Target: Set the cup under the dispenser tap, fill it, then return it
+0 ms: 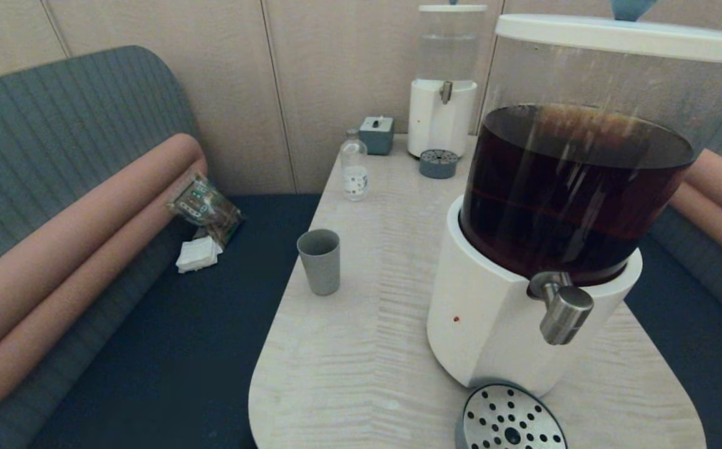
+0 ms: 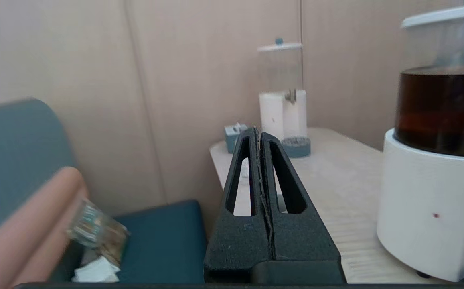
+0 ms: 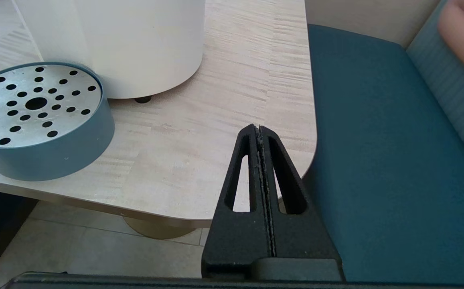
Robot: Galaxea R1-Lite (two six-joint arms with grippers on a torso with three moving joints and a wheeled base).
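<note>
The grey-green cup (image 1: 319, 260) stands upright on the left side of the pale wooden table (image 1: 361, 349), apart from everything. The large dispenser (image 1: 492, 318), with dark brown liquid in its clear tank, stands at the front right. Its steel tap (image 1: 563, 308) juts out above the round perforated drip tray (image 1: 510, 419). My left gripper (image 2: 258, 130) is shut and empty, held beside the table's left edge, facing along the table. My right gripper (image 3: 258, 127) is shut and empty, low over the table's front right corner near the drip tray (image 3: 35, 116). Neither gripper shows in the head view.
At the table's far end stand a small clear-liquid dispenser (image 1: 442, 118), its drip tray (image 1: 439, 163), a clear bottle (image 1: 354, 168) and a teal box (image 1: 377, 134). A snack packet (image 1: 204, 206) and napkins (image 1: 198, 254) lie on the left bench. Padded benches flank the table.
</note>
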